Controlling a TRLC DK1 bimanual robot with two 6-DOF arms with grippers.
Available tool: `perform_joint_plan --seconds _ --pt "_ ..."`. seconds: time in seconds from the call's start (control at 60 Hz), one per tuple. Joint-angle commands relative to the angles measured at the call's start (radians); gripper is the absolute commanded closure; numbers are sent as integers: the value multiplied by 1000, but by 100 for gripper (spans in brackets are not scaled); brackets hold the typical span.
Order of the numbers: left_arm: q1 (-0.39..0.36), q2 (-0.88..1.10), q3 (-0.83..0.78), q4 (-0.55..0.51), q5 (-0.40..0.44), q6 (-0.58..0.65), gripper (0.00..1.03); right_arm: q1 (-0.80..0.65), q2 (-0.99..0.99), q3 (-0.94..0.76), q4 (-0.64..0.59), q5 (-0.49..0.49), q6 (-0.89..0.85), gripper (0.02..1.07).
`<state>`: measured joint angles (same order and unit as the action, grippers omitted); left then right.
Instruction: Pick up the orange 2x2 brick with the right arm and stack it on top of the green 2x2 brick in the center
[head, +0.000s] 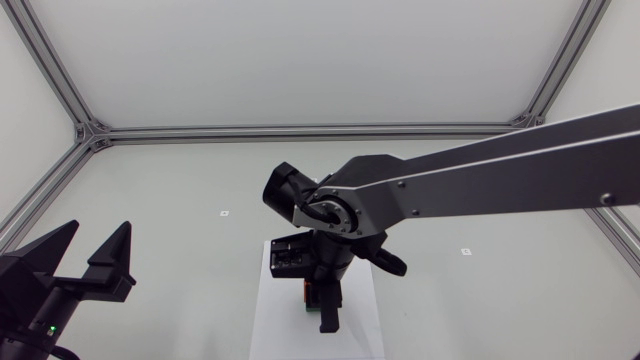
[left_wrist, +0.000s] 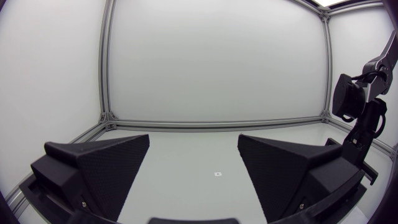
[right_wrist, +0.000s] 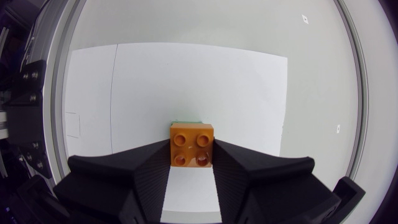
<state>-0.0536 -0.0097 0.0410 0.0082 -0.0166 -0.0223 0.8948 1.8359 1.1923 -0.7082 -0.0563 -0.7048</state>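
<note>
In the right wrist view an orange 2x2 brick (right_wrist: 191, 145) sits between the fingers of my right gripper (right_wrist: 191, 167), which is shut on it from both sides. Just past the orange brick's far edge a thin strip of the green brick (right_wrist: 186, 121) shows, directly under it. From above, my right arm comes in from the right, and the right gripper (head: 325, 308) points down over a white sheet (head: 268, 320). It hides most of the bricks; only an orange and a green sliver (head: 307, 309) show. My left gripper (head: 95, 245) stands open at the near left, far from the bricks.
The white sheet (right_wrist: 186, 74) covers the table's middle. Small marks dot the grey table (head: 224, 213). A metal frame (head: 300, 131) runs along the table's edges. In the left wrist view my right arm (left_wrist: 357, 118) stands beside the open left gripper (left_wrist: 193, 165).
</note>
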Motion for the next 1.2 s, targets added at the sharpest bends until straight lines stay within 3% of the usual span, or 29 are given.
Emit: perform_joint_plan --seconds 0.0,1.183 --pt "-9 -3 -41 -11 3 5 4 -7 33 18 -23 -5 -18 81" --pt "-11 -3 -41 -11 3 5 4 -8 59 35 -36 -13 34 81"
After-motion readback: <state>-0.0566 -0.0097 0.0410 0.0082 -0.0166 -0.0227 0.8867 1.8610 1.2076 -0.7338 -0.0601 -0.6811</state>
